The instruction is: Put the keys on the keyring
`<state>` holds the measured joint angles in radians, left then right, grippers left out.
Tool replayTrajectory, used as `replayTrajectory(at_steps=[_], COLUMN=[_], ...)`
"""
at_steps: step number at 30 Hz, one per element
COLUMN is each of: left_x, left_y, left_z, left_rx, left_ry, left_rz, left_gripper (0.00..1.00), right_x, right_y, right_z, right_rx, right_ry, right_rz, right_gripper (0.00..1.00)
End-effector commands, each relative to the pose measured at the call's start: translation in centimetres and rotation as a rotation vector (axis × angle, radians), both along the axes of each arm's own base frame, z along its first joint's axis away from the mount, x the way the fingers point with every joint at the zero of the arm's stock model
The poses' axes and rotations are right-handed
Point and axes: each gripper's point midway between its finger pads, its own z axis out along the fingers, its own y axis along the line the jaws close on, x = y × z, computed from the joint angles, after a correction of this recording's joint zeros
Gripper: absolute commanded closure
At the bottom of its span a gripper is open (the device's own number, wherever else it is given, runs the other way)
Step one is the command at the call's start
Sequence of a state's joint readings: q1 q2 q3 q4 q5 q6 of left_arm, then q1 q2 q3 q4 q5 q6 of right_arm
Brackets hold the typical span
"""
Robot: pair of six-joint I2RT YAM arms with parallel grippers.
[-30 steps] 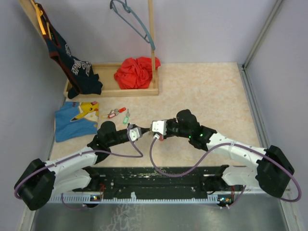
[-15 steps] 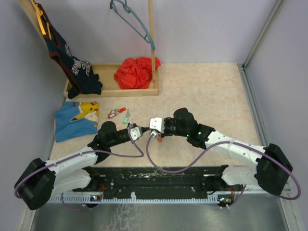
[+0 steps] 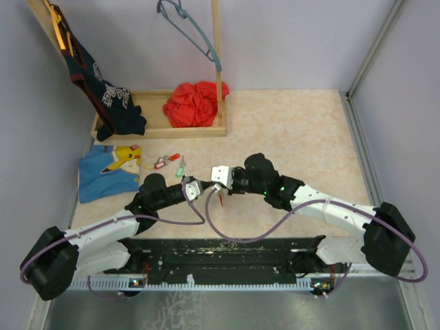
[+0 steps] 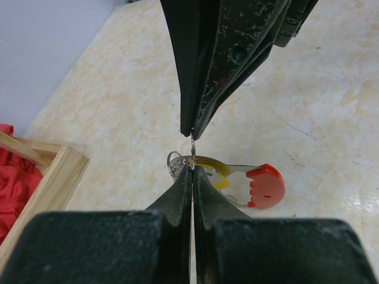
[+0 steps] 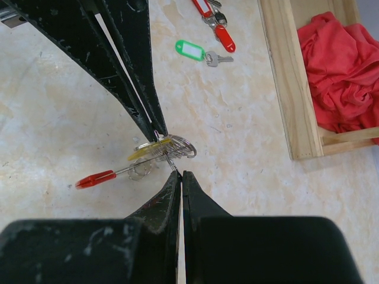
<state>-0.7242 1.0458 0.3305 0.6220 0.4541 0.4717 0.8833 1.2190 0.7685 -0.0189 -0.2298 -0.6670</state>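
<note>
The left pincer (image 4: 192,171) and right pincer (image 5: 179,174) meet tip to tip at mid-bench (image 5: 249,148). Both are pressed together, each nipping a thin wire loop of the keyring (image 5: 180,145) between them. From the loop hang a yellow-tagged key (image 5: 145,154) and a red-headed key (image 5: 95,178). In the right wrist view the red-headed key's long axis runs from the ring out toward 8 o'clock, head outermost. A green-tagged key (image 5: 190,47) and red-tagged keys (image 5: 216,26) lie loose at 10 o'clock from the ring in the top view, well apart from it. I judge the ring light, springy and slippery. Grip its wire edge-on, and take loose keys by their plastic tags.
</note>
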Motion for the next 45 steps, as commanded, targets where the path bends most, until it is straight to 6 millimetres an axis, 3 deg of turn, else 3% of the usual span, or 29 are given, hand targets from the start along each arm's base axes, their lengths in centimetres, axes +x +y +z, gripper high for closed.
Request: replayTrajectory(at_steps=[1,45], left_x=[-0.04,-0.07], left_y=[-0.50,-0.54], left_z=[2.43,1.84], left_rx=[-0.052,-0.033], left_ry=[-0.049,-0.042], left_rz=[-0.014,-0.020], left_gripper=[1.00,1.00], right_x=[0.49,0.68], right_y=[1.15,1.56], right_z=[3.02,3.25], right_rx=[0.065,0.083], right_ry=[-0.037,0.010], right_rz=[-0.007,-0.035], right_gripper=[1.00,1.00])
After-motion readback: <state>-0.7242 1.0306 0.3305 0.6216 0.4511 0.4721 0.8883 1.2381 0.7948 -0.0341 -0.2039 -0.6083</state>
